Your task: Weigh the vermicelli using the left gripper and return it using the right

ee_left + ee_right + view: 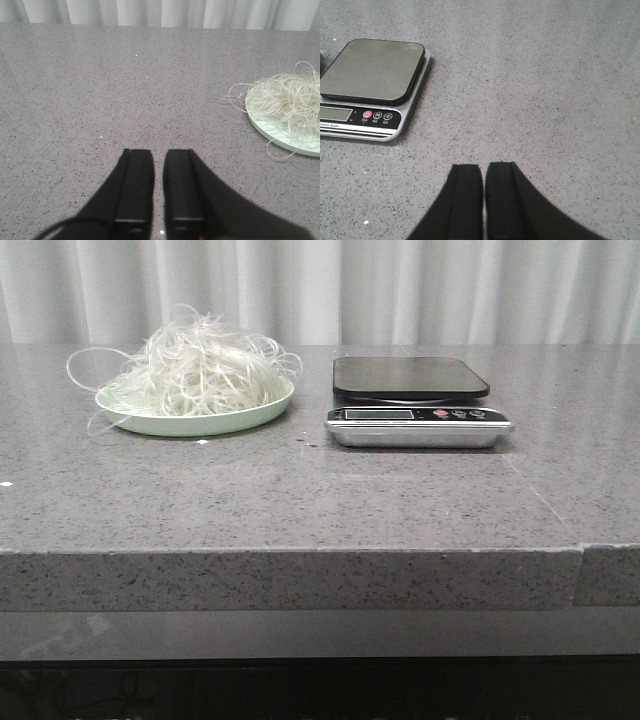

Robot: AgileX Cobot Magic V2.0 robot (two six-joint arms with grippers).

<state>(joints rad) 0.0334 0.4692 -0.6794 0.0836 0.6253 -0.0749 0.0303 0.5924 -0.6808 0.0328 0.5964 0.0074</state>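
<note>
The vermicelli (195,370) is a fluffy whitish tangle heaped on a pale green plate (200,424) at the back left of the table, with loops hanging over the rim. It also shows in the left wrist view (292,97), off to one side of the left gripper (158,151). That gripper's black fingers stand almost together with a narrow slit and nothing between them, low over bare table. The right gripper (484,166) is shut and empty over bare table, apart from the scale (370,85). Neither gripper shows in the front view.
A kitchen scale (415,400) with a black platform and a silver base stands to the right of the plate; its platform carries nothing. The grey speckled table (320,500) has its front edge close to the camera. A white curtain hangs behind it.
</note>
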